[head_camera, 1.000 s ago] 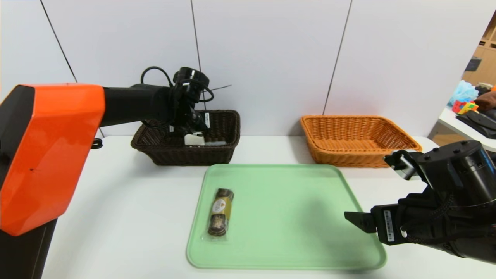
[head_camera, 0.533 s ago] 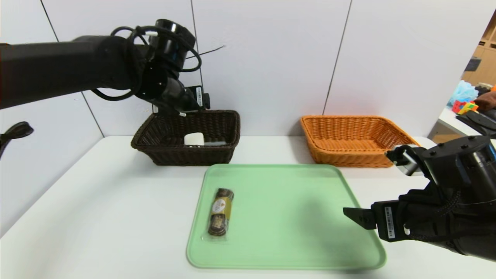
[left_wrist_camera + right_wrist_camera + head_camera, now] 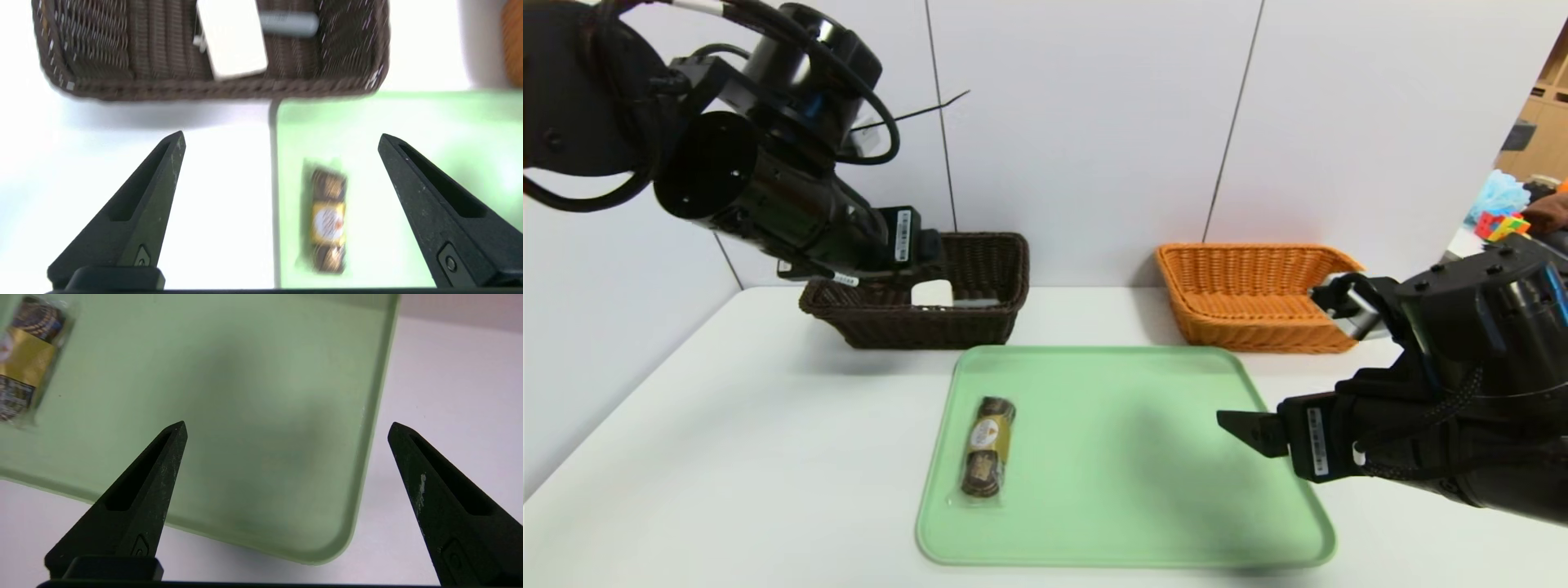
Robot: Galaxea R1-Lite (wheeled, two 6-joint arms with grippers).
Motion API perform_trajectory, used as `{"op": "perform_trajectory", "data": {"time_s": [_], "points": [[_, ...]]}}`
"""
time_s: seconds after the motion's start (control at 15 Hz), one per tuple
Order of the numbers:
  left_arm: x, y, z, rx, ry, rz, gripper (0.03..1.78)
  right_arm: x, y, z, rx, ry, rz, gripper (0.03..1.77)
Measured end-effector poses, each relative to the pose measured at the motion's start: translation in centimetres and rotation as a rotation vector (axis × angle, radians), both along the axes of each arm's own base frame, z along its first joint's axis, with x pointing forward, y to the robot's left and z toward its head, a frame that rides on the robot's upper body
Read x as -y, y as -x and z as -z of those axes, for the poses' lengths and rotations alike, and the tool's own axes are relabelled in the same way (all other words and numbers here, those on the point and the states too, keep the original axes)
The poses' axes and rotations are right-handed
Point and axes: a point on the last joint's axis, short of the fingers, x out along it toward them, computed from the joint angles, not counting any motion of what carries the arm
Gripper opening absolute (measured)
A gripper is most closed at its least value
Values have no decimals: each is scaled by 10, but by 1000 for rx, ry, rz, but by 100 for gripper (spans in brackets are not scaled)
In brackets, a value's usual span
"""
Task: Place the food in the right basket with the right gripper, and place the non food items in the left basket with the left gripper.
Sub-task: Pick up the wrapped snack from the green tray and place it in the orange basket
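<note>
Left end effector [image 3: 282, 141] withdrawn—cookies [image 3: 329, 220] between its open fingers, below.

white table [image 3: 768, 441], dark brown wicker basket [image 3: 915, 327], orange-tan wicker basket [image 3: 1258, 335], green tray [image 3: 1127, 457] directly on it

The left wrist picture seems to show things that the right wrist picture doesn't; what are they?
Only the left wrist view shows the dark brown basket, with the white bar and a grey handle inside, and a bit of the orange-tan basket.

Only the right wrist view shows the tray's near right corner.

Both show the packet of dark cookies on the green tray, and each shows its own gripper open: left, right.
</note>
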Motion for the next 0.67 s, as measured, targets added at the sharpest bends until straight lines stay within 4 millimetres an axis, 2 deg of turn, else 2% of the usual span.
{"op": "perform_trajectory", "data": {"time_s": [0.27,0.67], "points": [[-17,35,14,-61,-53,43,168,-23,-7,-7,11,-16,-56,170],[-39,77,22,-83,-93,111,169,-72,-19,-6,-13,-49,-123,170]]}}
